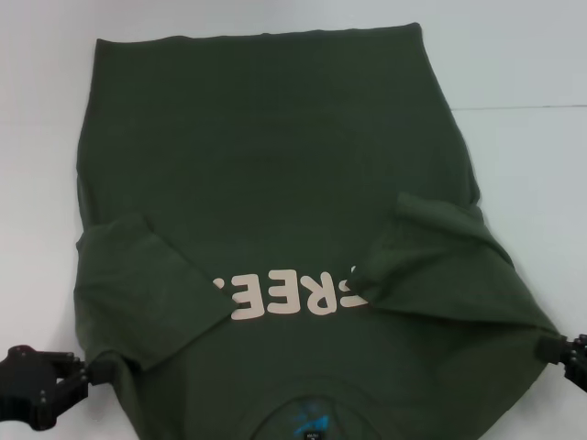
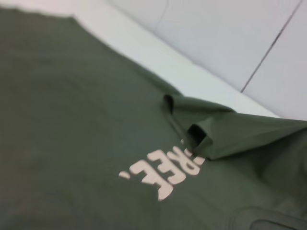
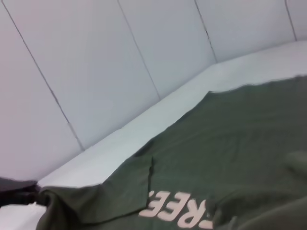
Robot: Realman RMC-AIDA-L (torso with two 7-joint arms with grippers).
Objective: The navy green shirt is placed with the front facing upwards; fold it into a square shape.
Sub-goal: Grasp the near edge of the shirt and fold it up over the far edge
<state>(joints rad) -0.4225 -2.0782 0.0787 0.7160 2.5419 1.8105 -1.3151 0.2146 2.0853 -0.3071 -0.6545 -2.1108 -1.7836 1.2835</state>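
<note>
Head view: shirt (image 1: 275, 183) flat on white bench (image 1: 514, 64), both sleeves turned inward, one pincer at each near shoulder corner.

Item: dark green shirt, front up, collar toward the robot, hem at the far edge; pale lettering (image 1: 293, 293) across the chest, partly covered by the sleeves. Left sleeve (image 1: 147, 284) and right sleeve (image 1: 440, 266) lay folded over the body, judged a first narrowing toward a square. Left pincer (image 1: 78, 371) sat at the near left corner, pressed together on the shirt's shoulder edge; right pincer (image 1: 559, 350) at the near right corner, likewise pinching cloth. Both grips at the collar end, seemingly so the near edge could be carried up and over toward the hem. Blue label (image 1: 307, 422) showed inside the collar.
</note>
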